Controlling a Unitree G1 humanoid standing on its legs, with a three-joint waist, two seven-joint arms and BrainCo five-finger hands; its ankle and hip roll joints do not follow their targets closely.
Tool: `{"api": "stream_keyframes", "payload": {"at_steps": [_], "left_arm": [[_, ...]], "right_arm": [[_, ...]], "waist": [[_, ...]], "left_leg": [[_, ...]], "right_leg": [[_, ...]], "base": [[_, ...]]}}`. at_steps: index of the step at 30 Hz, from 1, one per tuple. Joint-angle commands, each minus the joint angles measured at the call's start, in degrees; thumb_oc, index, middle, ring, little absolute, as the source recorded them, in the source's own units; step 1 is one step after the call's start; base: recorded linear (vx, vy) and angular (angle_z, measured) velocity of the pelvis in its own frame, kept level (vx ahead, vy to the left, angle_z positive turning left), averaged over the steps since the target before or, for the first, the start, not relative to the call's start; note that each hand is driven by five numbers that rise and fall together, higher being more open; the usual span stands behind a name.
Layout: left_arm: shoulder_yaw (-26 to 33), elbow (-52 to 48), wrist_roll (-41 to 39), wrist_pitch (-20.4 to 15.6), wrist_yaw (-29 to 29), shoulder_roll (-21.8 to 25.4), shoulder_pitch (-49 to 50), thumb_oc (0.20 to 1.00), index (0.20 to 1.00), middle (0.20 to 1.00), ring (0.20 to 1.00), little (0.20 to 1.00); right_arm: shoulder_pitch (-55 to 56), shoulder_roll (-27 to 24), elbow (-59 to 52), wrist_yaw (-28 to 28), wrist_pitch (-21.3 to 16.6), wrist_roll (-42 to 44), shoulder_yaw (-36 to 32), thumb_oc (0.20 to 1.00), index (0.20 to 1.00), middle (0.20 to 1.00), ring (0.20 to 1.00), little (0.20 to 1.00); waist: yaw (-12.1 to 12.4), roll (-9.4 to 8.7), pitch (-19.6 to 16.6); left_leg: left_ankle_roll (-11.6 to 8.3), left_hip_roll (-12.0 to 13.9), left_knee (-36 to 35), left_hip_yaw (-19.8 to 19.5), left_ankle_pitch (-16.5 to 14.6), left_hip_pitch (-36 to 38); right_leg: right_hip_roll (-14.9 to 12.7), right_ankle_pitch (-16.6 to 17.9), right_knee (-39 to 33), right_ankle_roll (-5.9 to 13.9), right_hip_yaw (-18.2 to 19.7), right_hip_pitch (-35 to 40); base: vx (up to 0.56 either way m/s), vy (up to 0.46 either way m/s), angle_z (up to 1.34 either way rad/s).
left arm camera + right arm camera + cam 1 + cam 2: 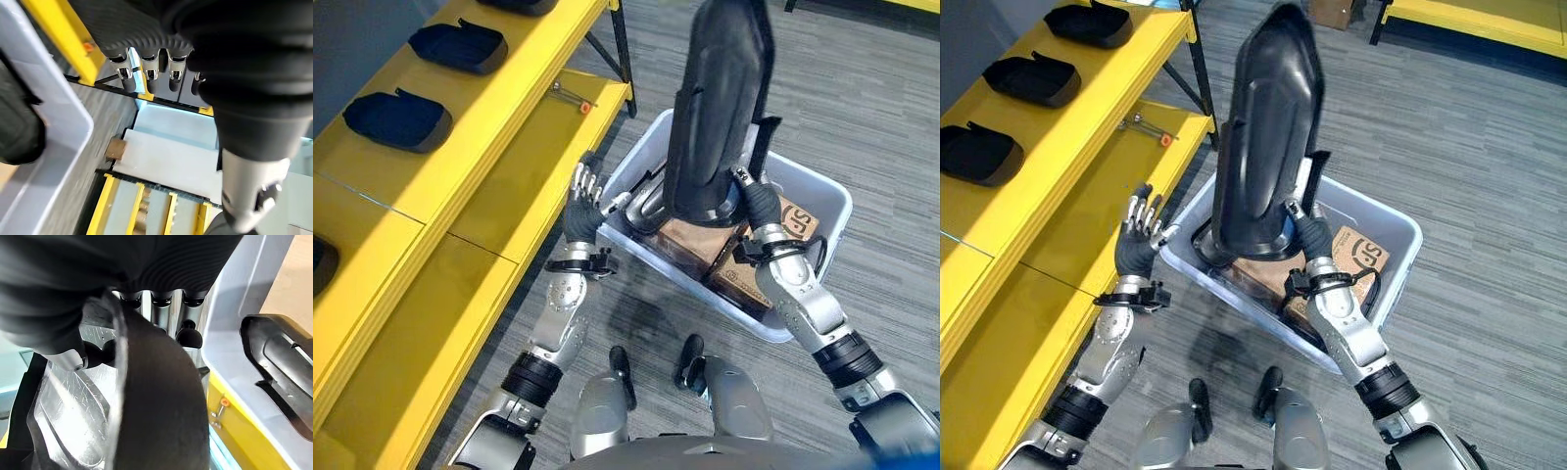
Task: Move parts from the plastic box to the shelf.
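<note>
- The right hand [1310, 235] has its fingers and thumb clamped on the lower edge of a long black moulded plastic part [1266, 127], holding it upright above the box; in the right wrist view the thumb [93, 354] presses one face of the part's edge and the fingers [161, 316] run along the other.
- The held part's top end rises well above the box and leans toward the far side of the scene.
- Below it sits the pale grey plastic box [1400, 235] on the grey carpet floor [1489, 147], holding brown cardboard cartons [1356, 257] and another black part [279, 367].
- The left hand [1141, 240] is empty, fingers straight and spread, raised just beside the box's left corner, between the box and the shelf.
- The yellow metal shelf [1058, 157] stands on the left; its upper level carries four black moulded parts [1023, 78] in a row, well apart from each other.
- On the lower level, at the far end, lies a small metal tool with an orange tip [1151, 130].
</note>
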Motion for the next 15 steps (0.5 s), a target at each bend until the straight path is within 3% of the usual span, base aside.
{"api": "stream_keyframes", "payload": {"at_steps": [1, 6, 8, 10, 11, 13, 15], "left_arm": [[-0.8, -7.6, 0.0, -5.8, -12.5, 6.3, 8.0, 1.0, 1.0, 1.0, 1.0, 1.0], [1.8, -12.4, -3.4, -8.0, -16.8, 10.0, 13.4, 1.0, 1.0, 1.0, 1.0, 1.0], [2.0, -13.2, -2.7, -6.5, -18.0, 10.9, 13.6, 1.0, 1.0, 1.0, 1.0, 1.0], [2.5, -13.9, -3.3, -4.7, -19.8, 11.2, 14.3, 1.0, 1.0, 1.0, 1.0, 1.0], [2.8, -14.3, -3.3, -4.6, -19.8, 11.3, 14.6, 1.0, 1.0, 1.0, 1.0, 1.0], [3.4, -16.1, -6.9, -3.4, -21.1, 11.0, 15.2, 1.0, 1.0, 1.0, 1.0, 1.0], [4.6, -16.6, -7.4, -3.6, -22.2, 11.0, 14.6, 1.0, 1.0, 1.0, 1.0, 1.0]], "right_arm": [[-1.3, -0.5, -7.5, 5.1, -3.1, 2.3, -1.3, 0.2, 0.2, 0.2, 0.2, 0.2], [1.0, 0.1, -8.1, 5.6, -4.1, 0.6, -3.2, 0.2, 0.2, 0.2, 0.2, 0.2], [3.3, 0.8, -8.0, 5.5, -4.6, 0.2, -4.0, 0.2, 0.2, 0.2, 0.2, 0.2], [7.0, 0.6, -10.0, 5.0, -4.2, -1.4, -4.7, 0.2, 0.2, 0.2, 0.2, 0.2], [7.8, 0.4, -10.7, 5.2, -3.7, -1.7, -4.7, 0.2, 0.2, 0.2, 0.2, 0.2], [8.2, -0.1, -11.1, 4.4, -2.3, -1.0, -4.0, 0.2, 0.2, 0.2, 0.2, 0.2], [7.6, 0.3, -8.8, 5.1, -3.6, -0.8, -4.5, 0.2, 0.2, 0.2, 0.2, 0.2]], "waist": [[2.2, 0.33, -3.2], [4.2, 0.66, -3.4], [3.2, 1.04, -4.3], [2.2, 0.78, -5.8], [2.2, 0.65, -6.4], [2.0, 0.33, -6.8], [2.6, 0.15, -6.4]], "left_leg": [[2.04, 0.6, 4.6, -0.6, -0.9, -3.5], [3.45, -2.0, 1.7, -1.6, -1.0, -2.4], [4.52, -3.0, -0.1, -6.0, -0.4, -2.4], [5.5, -4.7, -1.5, -10.6, 0.1, -2.7], [5.6, -5.2, -2.1, -11.8, 0.6, -3.0], [5.26, -7.3, -2.8, -16.2, 1.8, -3.4], [5.24, -9.2, -1.3, -19.6, 2.2, -5.4]], "right_leg": [[-6.0, 4.7, -5.1, 9.58, 0.4, 4.0], [-9.7, 10.9, -8.8, 12.09, 1.9, 4.1], [-6.9, 9.1, -7.2, 12.11, 8.6, 3.2], [-1.7, 5.8, -4.2, 11.3, 14.2, 2.8], [0.4, 5.0, -3.5, 10.66, 15.2, 2.6], [7.3, 2.0, -1.7, 7.96, 18.1, 2.2], [8.4, 1.6, -3.8, 6.64, 18.3, 2.6]], "base": [[-0.17, 0.397, 0.4], [-0.11, 0.204, 0.41], [0.01, -0.01, 0.48], [0.04, -0.064, 1.18], [0.01, -0.064, 1.3], [-0.07, -0.102, 1.19], [-0.14, -0.141, 1.0]]}}
